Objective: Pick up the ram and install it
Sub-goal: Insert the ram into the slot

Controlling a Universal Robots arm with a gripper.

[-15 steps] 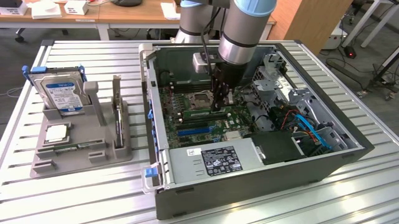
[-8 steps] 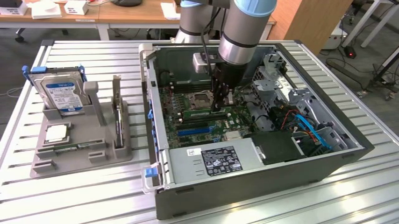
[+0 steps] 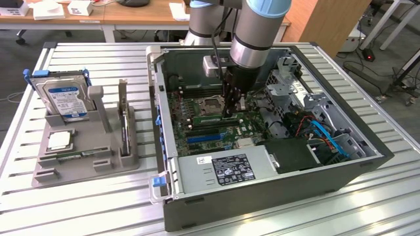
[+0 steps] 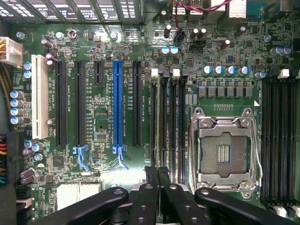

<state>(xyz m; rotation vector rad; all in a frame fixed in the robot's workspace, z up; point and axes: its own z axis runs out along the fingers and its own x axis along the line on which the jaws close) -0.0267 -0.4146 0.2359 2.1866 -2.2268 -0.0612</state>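
Arm point(image 3: 259, 29) upright, hand point(image 4: 157, 172) closed, low over memory slots point(image 4: 174, 122).

A silver hard drive point(image 3: 66, 98) with a blue label stands upright in a grey holder point(image 3: 98, 164) at the exterior view's left. A small square chip point(image 3: 59, 141) lies flat just below it in the frame. An open computer case point(image 3: 262, 196) lies on the slatted metal table point(image 3: 66, 211), and its board carries a blue slot point(image 4: 117, 103) and an empty processor socket point(image 4: 224, 152).
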